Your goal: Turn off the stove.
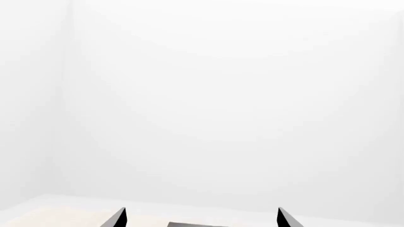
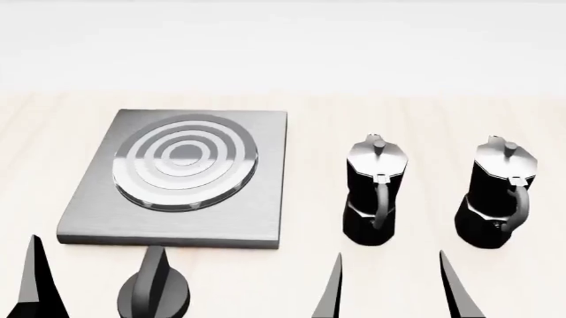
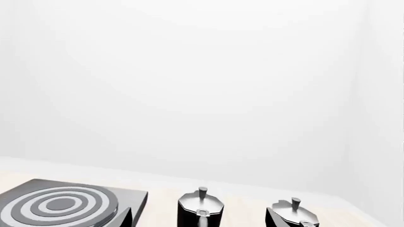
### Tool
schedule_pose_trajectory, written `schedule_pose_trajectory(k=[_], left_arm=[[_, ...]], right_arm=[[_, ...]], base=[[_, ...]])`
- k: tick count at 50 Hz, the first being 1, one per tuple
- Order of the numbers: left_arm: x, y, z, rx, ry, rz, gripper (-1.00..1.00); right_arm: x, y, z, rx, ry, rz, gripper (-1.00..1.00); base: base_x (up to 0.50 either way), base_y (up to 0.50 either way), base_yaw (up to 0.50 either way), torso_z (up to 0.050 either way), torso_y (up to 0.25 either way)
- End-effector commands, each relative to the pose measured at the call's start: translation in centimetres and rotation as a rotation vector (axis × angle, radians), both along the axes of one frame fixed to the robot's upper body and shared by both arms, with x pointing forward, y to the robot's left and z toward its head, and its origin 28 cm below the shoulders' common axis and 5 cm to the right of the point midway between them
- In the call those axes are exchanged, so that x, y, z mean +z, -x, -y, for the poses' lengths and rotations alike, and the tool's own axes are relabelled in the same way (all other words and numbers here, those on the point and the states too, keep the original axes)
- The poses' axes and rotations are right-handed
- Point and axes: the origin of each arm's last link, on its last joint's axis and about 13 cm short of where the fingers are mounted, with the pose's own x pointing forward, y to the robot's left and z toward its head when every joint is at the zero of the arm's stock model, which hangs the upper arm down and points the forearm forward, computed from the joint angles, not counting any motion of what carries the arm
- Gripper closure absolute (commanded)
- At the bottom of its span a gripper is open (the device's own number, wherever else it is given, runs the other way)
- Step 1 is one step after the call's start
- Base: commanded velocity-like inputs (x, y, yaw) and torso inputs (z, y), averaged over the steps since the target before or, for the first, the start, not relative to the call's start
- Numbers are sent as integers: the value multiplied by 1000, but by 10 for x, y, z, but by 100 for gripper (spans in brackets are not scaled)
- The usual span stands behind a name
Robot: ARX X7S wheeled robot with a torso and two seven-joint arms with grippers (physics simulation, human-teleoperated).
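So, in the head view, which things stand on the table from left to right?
Stove → left moka pot → right moka pot. The knob lies below the stove's span, so I leave it out of the order.

Bright, even, washed-out light; walls nearly overexposed, soft faint shadows on the bench (image 2: 415, 278), sharp renders throughout.

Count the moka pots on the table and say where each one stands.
2. One moka pot stands just right of the stove; the other moka pot stands further right. Both are upright, handles toward the robot. None seems hidden.
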Motion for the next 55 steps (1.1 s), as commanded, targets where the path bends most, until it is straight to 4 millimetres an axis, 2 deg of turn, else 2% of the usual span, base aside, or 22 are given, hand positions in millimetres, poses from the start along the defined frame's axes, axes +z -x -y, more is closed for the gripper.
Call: schedule_pose_trajectory(k=[1,18,55], left_arm=[[0,0,0,2,-1,1,-100],[-1,0,0,6,-13,2,-100],[-2,0,1,4,-21,-3,-100]], right_arm=[[0,0,0,-8,5,-5,-100],[-1,0,-1,-8,11,-6,-100],[-3,-1,-1,5,9,-13,-100]], base=[[0,0,0,0,0],[0,0,0,0,0],[0,0,0,0,-148]])
